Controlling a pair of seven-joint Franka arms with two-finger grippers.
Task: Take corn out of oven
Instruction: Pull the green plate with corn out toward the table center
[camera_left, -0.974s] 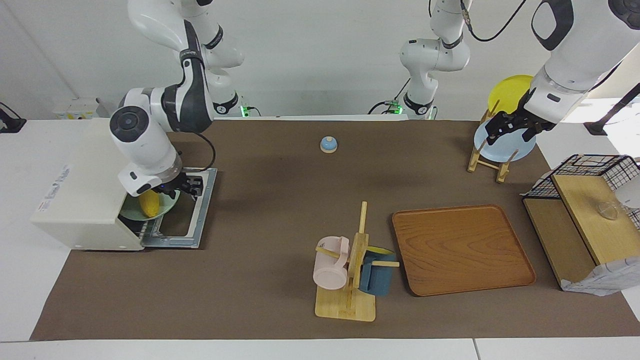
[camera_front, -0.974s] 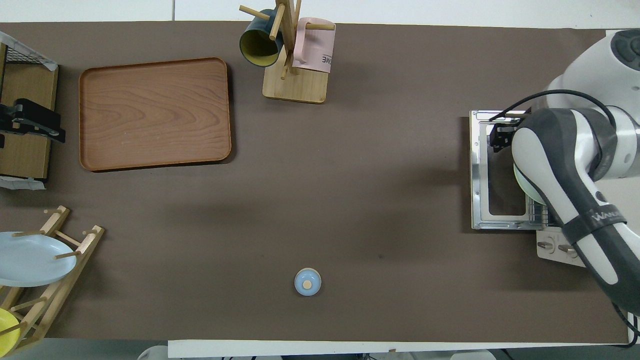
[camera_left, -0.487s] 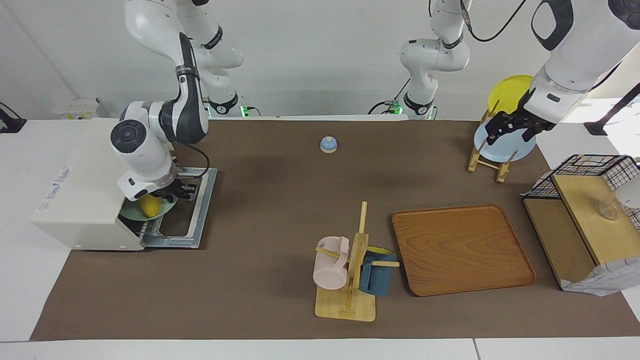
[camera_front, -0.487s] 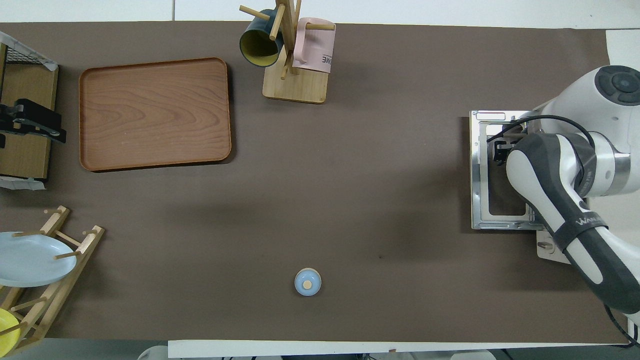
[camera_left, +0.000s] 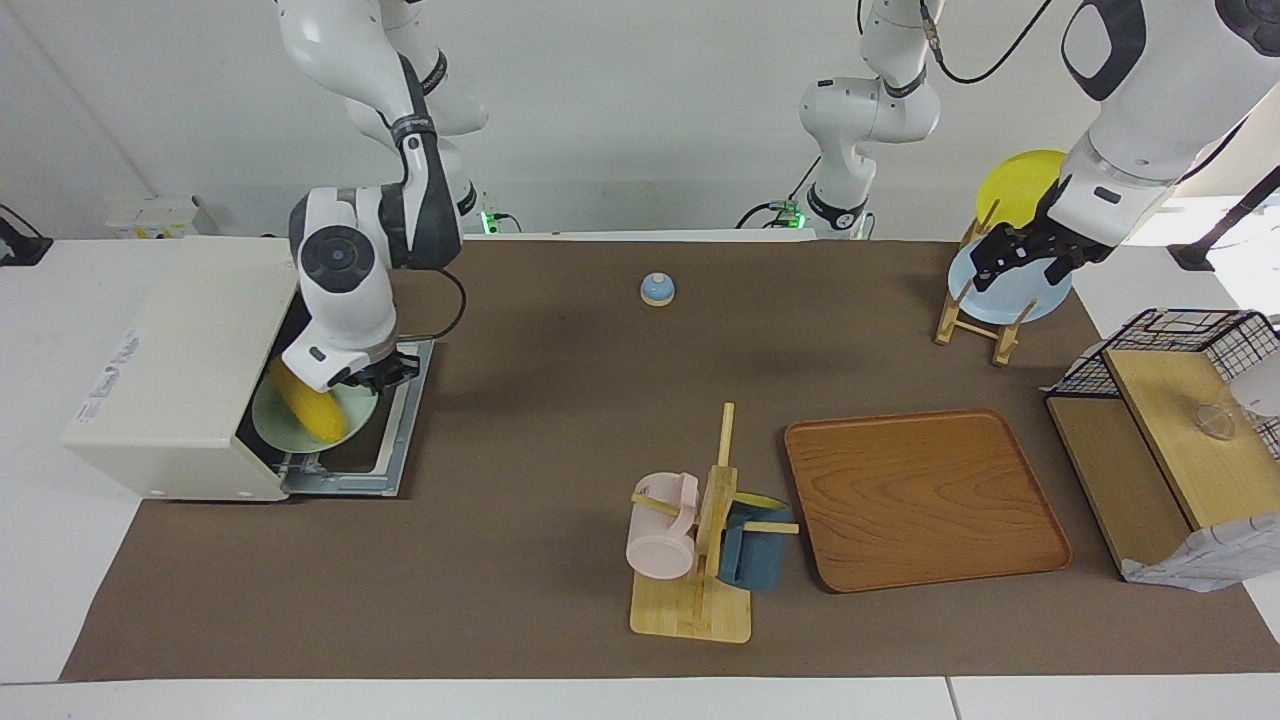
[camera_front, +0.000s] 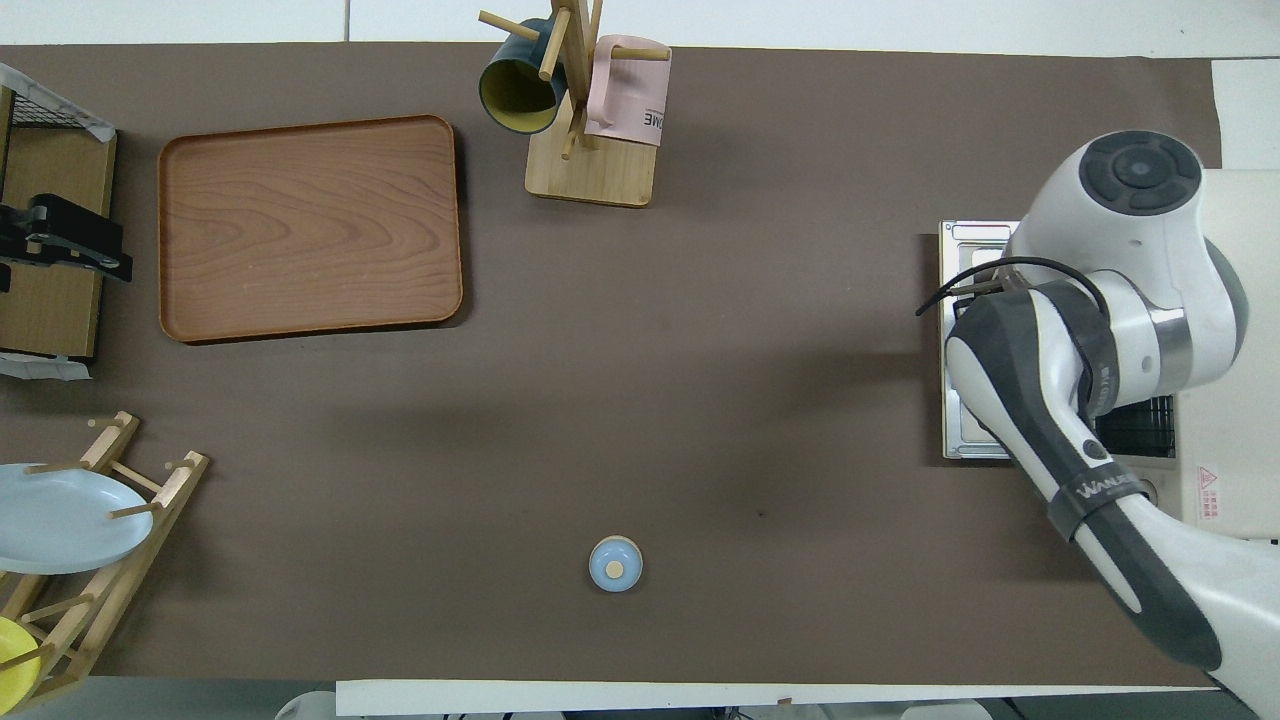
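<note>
Brown worktop (camera_left: 560, 420): right hand (camera_left: 372, 377) hung at the oven (camera_left: 180, 390) mouth over the corn (camera_left: 308, 408) (grip unreadable), poised to extract.

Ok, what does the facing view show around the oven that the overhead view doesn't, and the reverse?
Only the facing view shows the corn, tilted over a pale green plate at the mouth of the oven, with the right claw above the open door; whether it holds the corn I cannot tell. Only the overhead view shows the lettering on the pink mug; there the right arm covers the corn and plate. Both show the wooden tray, the blue bell and the left claw, waiting up by the plate rack.
</note>
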